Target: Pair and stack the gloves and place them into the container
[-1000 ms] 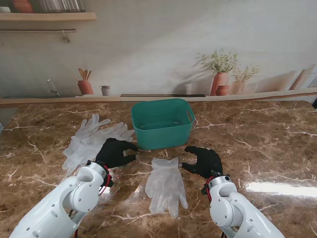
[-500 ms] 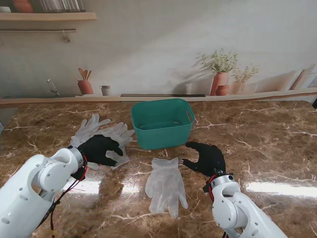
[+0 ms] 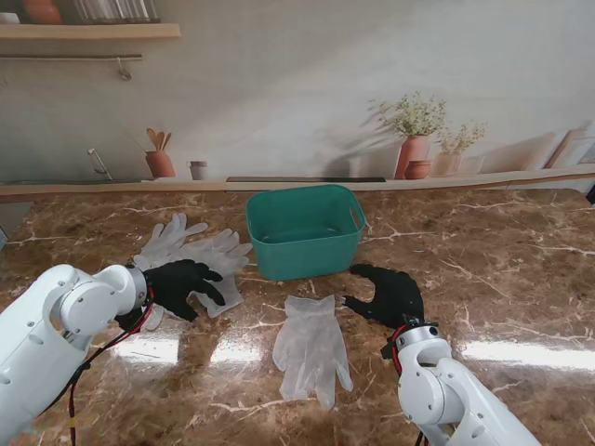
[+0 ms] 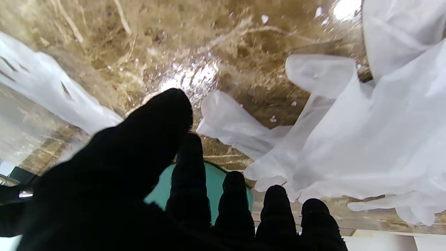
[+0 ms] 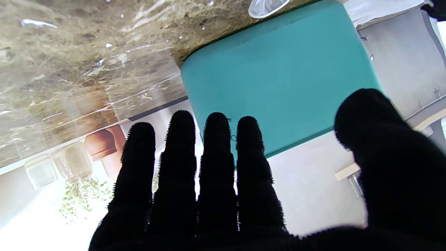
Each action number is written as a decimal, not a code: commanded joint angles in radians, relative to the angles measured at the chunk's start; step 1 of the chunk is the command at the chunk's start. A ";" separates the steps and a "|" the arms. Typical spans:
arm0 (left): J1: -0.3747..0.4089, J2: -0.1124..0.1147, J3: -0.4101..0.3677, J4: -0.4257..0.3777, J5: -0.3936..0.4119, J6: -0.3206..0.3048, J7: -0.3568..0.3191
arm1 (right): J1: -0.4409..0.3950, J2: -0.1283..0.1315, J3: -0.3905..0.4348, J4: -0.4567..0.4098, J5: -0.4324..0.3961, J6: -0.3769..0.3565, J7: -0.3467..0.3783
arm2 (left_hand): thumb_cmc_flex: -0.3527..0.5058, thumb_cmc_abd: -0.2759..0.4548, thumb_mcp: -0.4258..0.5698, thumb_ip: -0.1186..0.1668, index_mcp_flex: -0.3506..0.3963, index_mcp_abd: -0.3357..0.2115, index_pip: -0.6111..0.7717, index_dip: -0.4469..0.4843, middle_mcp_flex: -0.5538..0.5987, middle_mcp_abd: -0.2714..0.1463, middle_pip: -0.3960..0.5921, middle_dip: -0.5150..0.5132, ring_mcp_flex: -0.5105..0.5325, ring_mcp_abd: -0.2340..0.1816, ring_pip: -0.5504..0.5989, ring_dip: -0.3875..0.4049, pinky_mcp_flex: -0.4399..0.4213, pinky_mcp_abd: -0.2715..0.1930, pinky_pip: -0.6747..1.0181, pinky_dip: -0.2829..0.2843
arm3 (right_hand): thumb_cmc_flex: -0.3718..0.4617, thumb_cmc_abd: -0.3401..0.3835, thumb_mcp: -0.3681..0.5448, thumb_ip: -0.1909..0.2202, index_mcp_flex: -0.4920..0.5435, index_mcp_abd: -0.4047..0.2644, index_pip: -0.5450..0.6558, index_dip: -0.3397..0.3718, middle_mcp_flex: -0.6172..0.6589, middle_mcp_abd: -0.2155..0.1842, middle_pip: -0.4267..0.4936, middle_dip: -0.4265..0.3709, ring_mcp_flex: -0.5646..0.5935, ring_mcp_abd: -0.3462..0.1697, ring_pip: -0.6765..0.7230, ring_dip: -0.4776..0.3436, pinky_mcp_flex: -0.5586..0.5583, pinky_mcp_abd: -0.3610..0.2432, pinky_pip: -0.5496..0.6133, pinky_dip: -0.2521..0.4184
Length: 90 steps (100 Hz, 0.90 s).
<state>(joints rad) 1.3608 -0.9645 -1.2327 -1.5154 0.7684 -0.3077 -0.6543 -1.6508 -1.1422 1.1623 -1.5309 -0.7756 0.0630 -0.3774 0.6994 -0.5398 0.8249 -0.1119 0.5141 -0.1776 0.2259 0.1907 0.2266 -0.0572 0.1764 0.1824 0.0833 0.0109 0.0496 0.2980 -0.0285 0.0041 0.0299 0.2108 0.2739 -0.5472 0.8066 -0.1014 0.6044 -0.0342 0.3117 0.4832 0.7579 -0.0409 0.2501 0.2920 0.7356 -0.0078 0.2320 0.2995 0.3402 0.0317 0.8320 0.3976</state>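
A heap of translucent white gloves [image 3: 191, 251] [image 4: 366, 139] lies left of the teal container [image 3: 305, 230] [image 5: 278, 80]. My left hand [image 3: 182, 283] [image 4: 167, 195], black-gloved and open with fingers spread, hovers over the near edge of that heap and holds nothing. One more white glove [image 3: 311, 347] lies flat nearer to me, in front of the container, cuff toward the container. My right hand [image 3: 390, 295] [image 5: 223, 181], open with fingers extended, hangs just right of that glove's cuff, apart from it. The container looks empty.
The brown marble table [image 3: 502, 269] stretches wide to the right. A wall ledge [image 3: 483, 178] with a printed kitchen backdrop runs behind the container. Bright light reflections sit on the table near both arms.
My left hand has swung left and away from the container's front, onto the near edge of the glove heap. The right hand has lifted slightly and stayed in place.
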 commanded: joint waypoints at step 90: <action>-0.048 -0.040 0.147 0.259 0.306 -0.072 0.630 | -0.001 -0.002 -0.020 -0.013 0.015 0.012 0.039 | 0.141 0.057 -0.188 -0.062 0.205 -0.131 0.673 0.260 0.154 0.007 0.107 0.064 0.057 -0.017 0.129 0.165 -0.040 -0.006 0.150 0.397 | -0.035 -0.007 0.071 0.029 0.009 -0.019 0.008 -0.014 0.007 -0.004 -0.014 -0.007 -0.006 -0.011 -0.001 -0.001 0.015 -0.001 0.017 -0.012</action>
<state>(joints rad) 1.3153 -0.9956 -1.0899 -1.2627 1.0812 -0.3789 -0.0317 -1.6417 -1.1424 1.1421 -1.5405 -0.7649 0.0760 -0.3491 0.8027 -0.5157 0.6676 -0.1565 0.6487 -0.2661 0.8407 0.4929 0.3535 -0.0544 0.2682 0.2336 0.1195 0.0108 0.1584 0.4460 -0.0472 0.0041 0.1517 0.5499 0.2740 -0.5472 0.8527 -0.1014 0.6054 -0.0347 0.3121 0.4816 0.7581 -0.0409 0.2501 0.2920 0.7356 -0.0078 0.2325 0.2994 0.3516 0.0362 0.8320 0.3975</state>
